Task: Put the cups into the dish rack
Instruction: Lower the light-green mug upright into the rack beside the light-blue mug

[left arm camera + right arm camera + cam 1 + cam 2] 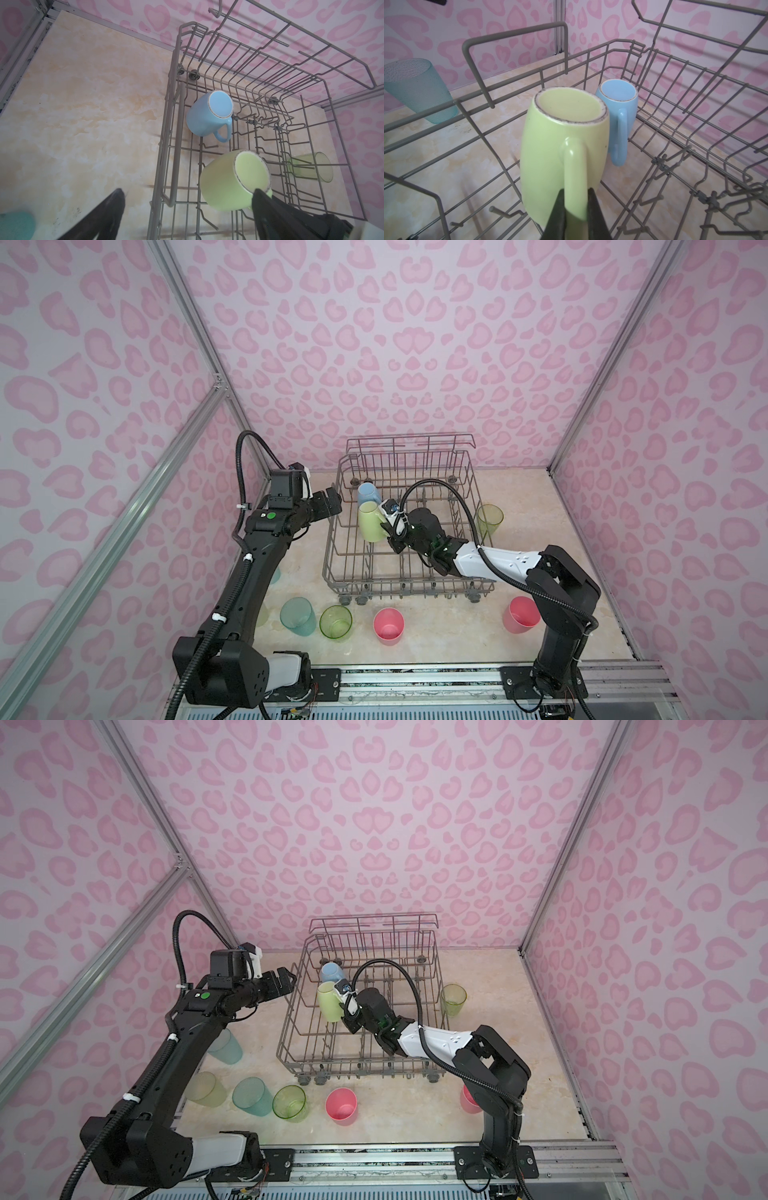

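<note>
My right gripper (575,193) is shut on the handle of the pale-yellow mug (562,145), held bottom-up and tilted inside the dish rack (409,585) near its left side. In both top views the mug (371,522) (330,1001) sits just in front of the light-blue mug (368,492), which stands upside down in the rack's far left corner. My left gripper (334,502) hangs open over the rack's left rim, holding nothing; in the left wrist view its fingertips (120,193) straddle that rim. Whether the yellow mug touches the wires is unclear.
On the table in front of the rack stand a teal cup (297,616), a lime cup (336,622) and two pink cups (388,626) (519,614). Another lime cup (489,520) stands right of the rack. A teal cup (226,1046) and a greyish-beige cup (205,1088) stand by the left arm.
</note>
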